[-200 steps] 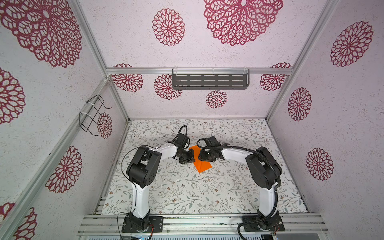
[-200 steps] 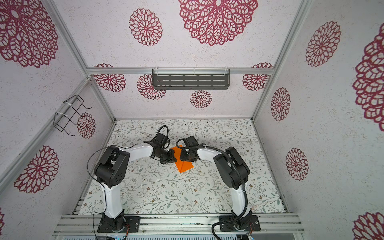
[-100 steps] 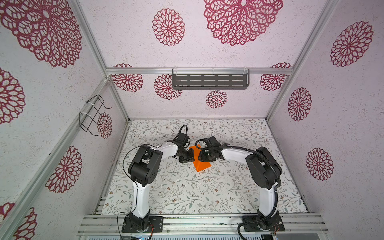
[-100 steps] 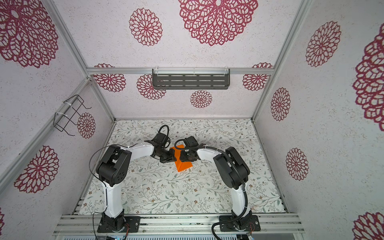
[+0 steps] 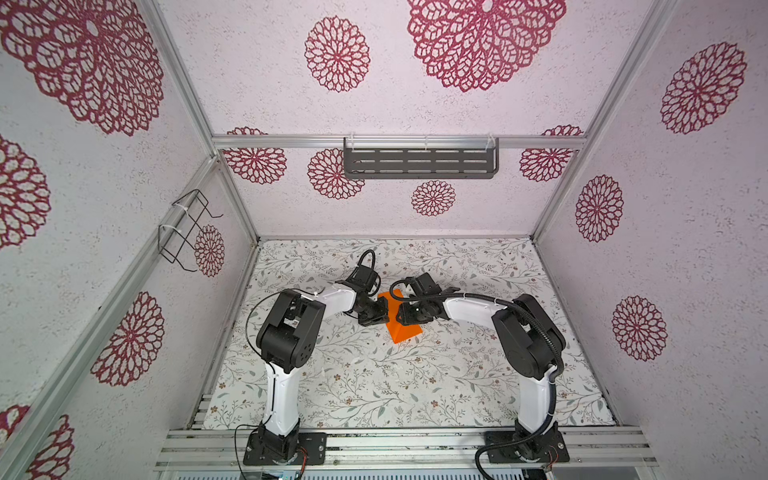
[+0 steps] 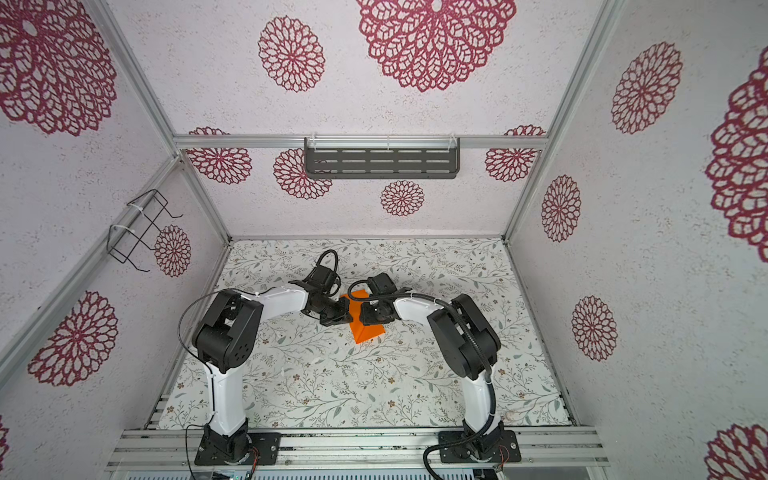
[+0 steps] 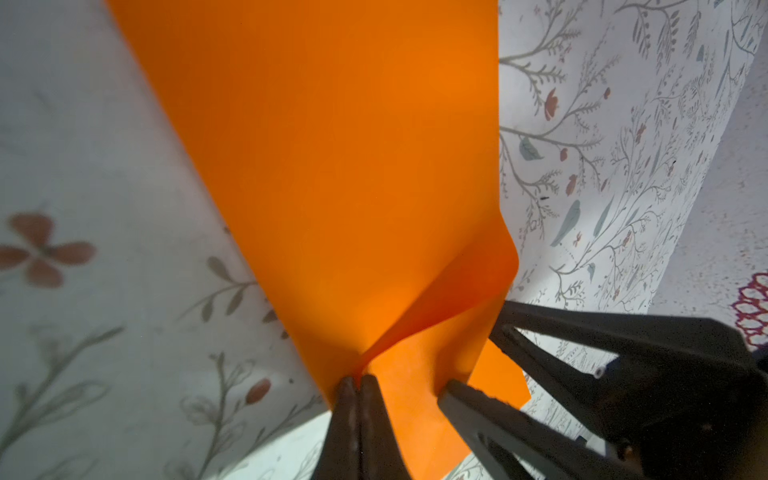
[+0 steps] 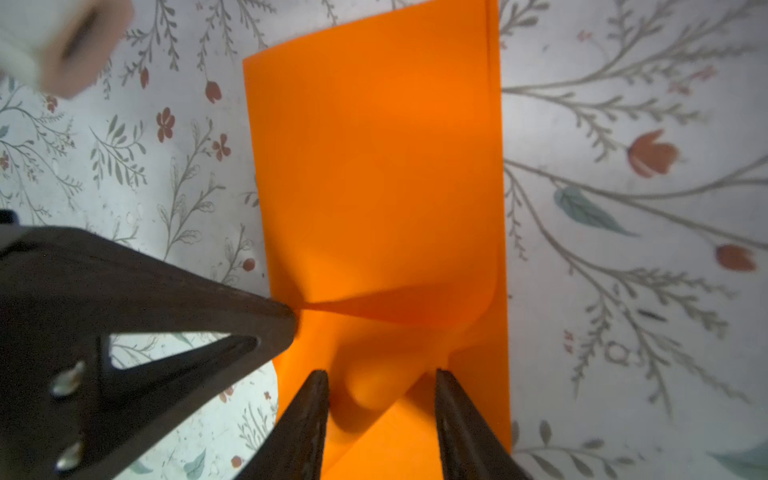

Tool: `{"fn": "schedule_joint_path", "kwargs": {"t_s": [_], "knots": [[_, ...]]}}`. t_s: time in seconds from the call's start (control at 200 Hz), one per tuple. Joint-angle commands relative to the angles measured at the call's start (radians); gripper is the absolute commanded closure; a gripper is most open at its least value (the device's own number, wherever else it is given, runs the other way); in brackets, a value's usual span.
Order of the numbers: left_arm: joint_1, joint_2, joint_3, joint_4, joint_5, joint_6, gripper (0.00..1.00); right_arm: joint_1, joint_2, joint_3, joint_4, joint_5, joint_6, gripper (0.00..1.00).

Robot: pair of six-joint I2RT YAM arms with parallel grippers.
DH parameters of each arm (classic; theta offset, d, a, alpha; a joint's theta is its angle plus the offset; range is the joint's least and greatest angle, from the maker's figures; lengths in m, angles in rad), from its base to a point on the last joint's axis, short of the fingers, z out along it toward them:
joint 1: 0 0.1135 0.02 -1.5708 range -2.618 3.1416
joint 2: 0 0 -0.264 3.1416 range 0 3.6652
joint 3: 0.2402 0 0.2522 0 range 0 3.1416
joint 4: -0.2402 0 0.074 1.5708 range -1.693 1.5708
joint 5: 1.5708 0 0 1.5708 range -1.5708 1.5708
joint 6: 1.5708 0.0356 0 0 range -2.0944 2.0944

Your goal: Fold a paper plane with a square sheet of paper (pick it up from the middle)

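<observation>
We saw the left pincer (image 7: 356,380) clamped on the folded sheet of paper (image 7: 332,166), mid-counter (image 5: 374,382). The right pincer (image 8: 380,376) was open, straddling a raised hump of paper.

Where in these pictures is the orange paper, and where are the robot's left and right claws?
orange paper (image 5: 401,330): in a top view, on its uncovered near half.
left gripper (image 7: 356,379): left wrist view, shut fingertips pinching the paper.
right gripper (image 8: 380,374): right wrist view, gap between its parted fingertips.
</observation>
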State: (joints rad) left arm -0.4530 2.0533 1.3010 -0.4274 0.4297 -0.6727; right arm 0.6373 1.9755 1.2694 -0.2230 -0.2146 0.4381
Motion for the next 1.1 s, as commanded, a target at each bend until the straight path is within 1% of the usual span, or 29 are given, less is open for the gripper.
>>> {"fn": "schedule_joint_path", "kwargs": {"t_s": [0.0, 0.095, 0.28, 0.395, 0.73, 0.951, 1.096], "knots": [[0.008, 0.025, 0.006, -0.026, -0.004, 0.028, 1.00, -0.011, -0.046, 0.018, -0.062, -0.061, 0.031, 0.52], [0.006, 0.026, -0.004, -0.035, 0.003, 0.038, 1.00, -0.010, -0.066, 0.046, -0.049, -0.089, 0.073, 0.52], [0.005, 0.028, -0.003, -0.040, 0.014, 0.048, 1.00, -0.002, -0.096, 0.014, -0.101, -0.076, 0.164, 0.52], [0.004, 0.031, 0.004, -0.038, 0.018, 0.048, 1.00, 0.012, -0.096, -0.005, -0.117, -0.080, 0.194, 0.52], [0.005, 0.029, 0.004, -0.034, 0.019, 0.048, 1.00, 0.024, -0.037, 0.008, -0.130, -0.078, 0.180, 0.57], [0.001, 0.018, 0.006, -0.014, 0.032, 0.048, 0.99, 0.030, -0.009, 0.011, -0.163, -0.038, 0.170, 0.57], [-0.001, 0.018, 0.016, -0.008, 0.025, 0.050, 1.00, 0.035, 0.008, 0.005, -0.176, -0.013, 0.168, 0.60]]}}
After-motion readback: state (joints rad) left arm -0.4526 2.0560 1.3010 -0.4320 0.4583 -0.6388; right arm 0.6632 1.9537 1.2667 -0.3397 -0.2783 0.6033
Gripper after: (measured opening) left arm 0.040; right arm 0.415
